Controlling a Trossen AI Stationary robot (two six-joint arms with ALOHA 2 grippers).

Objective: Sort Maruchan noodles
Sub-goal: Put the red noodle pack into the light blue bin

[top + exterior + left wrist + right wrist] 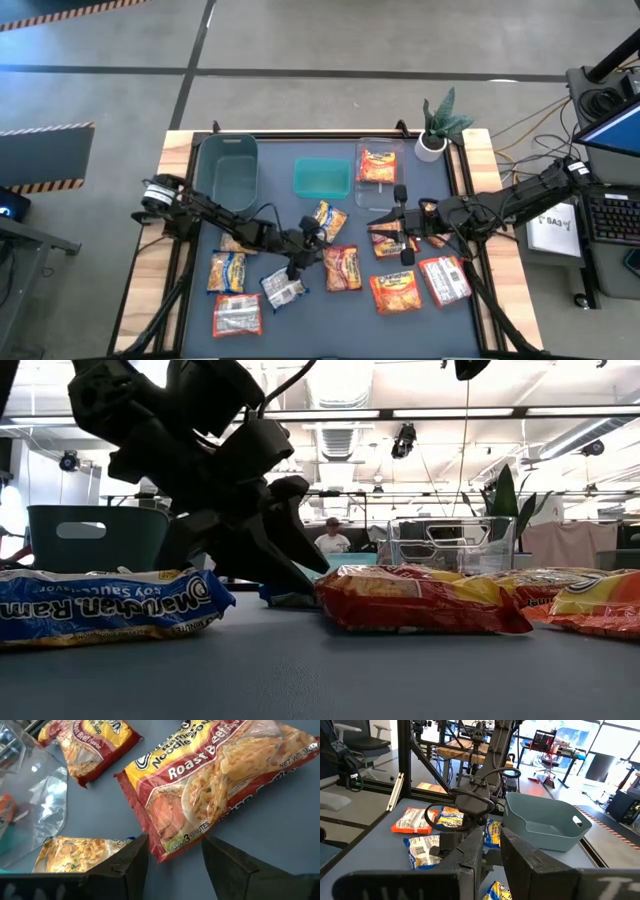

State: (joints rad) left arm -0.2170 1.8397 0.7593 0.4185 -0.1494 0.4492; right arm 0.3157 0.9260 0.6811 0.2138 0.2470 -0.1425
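Several Maruchan packets lie flat on the blue mat. A red-and-yellow roast beef packet [342, 268] lies mid-table; it also shows in the left wrist view [210, 785]. My left gripper [312, 246] is open and low over the mat [285, 575], its fingers on either side of this packet's near corner [167, 851]; I cannot tell whether they touch it. A yellow packet [80, 852] lies beside one finger. My right gripper [385, 222] hangs level above the mat at the right, over other packets [388, 242], with a narrow gap between its fingers [492, 852] and nothing in it.
A grey-blue bin [228, 170], a teal bin [321, 178] and a clear bin [380, 150] holding one orange packet [377, 165] stand along the far side. A potted plant [440, 125] stands at the far right corner. More packets lie at the near left [237, 315] and near right [445, 280].
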